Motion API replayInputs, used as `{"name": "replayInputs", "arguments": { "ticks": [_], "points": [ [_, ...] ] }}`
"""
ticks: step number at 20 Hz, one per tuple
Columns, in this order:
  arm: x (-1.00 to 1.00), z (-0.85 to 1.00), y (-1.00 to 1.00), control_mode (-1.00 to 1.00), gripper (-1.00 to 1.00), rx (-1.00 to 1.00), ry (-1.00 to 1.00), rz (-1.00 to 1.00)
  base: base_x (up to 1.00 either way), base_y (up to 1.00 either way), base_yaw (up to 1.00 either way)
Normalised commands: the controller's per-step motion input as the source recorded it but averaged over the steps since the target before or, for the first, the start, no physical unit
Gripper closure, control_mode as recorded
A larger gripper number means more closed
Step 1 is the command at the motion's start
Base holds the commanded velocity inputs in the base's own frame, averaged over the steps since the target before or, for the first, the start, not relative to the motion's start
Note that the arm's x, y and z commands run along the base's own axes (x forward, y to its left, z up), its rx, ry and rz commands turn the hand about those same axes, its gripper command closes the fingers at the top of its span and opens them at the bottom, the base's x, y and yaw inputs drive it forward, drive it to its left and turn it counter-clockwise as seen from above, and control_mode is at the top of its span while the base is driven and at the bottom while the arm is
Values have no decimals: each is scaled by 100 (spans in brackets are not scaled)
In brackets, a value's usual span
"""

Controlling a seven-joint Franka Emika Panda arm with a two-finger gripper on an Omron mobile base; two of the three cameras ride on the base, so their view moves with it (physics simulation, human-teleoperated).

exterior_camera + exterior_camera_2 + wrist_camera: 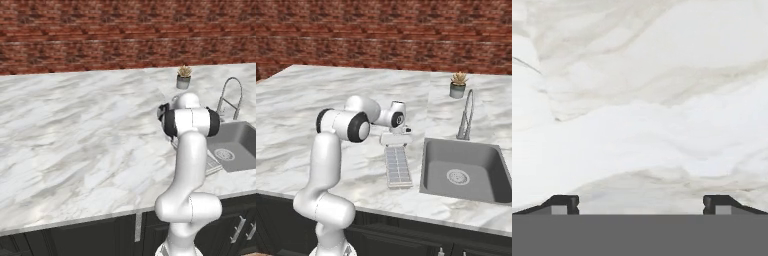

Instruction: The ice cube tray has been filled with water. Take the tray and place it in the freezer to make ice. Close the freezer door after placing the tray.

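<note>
Marble counter [316, 100] carries the ice cube tray [397, 166], which lies flat just beside the sink [466, 172], on the side away from the faucet [466, 117], its cells a plain grey. My gripper [394, 142] sits low at the tray's far end; in the hand view I see fingertips [559, 205] spread wide with bare stone between them, nothing held. I judge the job barely begun: lifting, carrying to the freezer and closing its door all remain
</note>
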Motion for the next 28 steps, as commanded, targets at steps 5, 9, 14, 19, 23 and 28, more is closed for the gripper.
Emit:
{"name": "replayInputs", "arguments": {
  "ticks": [5,9,14,19,23,28],
  "points": [
    [-100,-25,-20,-100,-100,0,0,-3,0,0,0],
    [-100,-22,-24,-100,-100,0,0,-7,0,0,0],
    [-100,-18,-27,-100,-100,0,0,-9,0,0,0],
    [-93,-12,-28,-100,-100,0,0,-11,0,0,0],
    [-64,-1,-25,-100,-100,0,0,-10,0,0,0],
    [-10,6,-8,-100,-100,0,-1,-3,0,0,0]
  ]
}}
